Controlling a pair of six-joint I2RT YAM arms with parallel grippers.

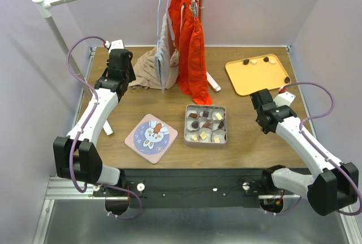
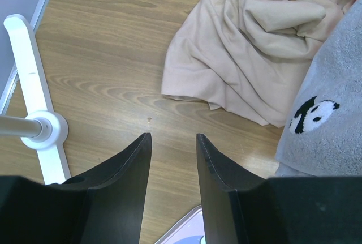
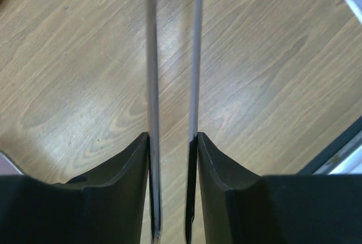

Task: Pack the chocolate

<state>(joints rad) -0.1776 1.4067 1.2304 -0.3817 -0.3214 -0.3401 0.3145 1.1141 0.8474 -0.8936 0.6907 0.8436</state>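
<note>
Left wrist — panda print (image 2: 313,114), wordless

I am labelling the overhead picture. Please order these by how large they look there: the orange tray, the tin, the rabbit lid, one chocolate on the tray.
1. Orange tray
2. Rabbit lid and tin: they look about alike, so I leave them unranked
3. Chocolate on the tray, by far the smallest

The grey panda cloth (image 2: 328,119) is cut off by the left wrist view's right edge. The two thin metal strips (image 3: 153,114) held between the right gripper's fingers are blurred, and their ends are cut off at the top.
</note>
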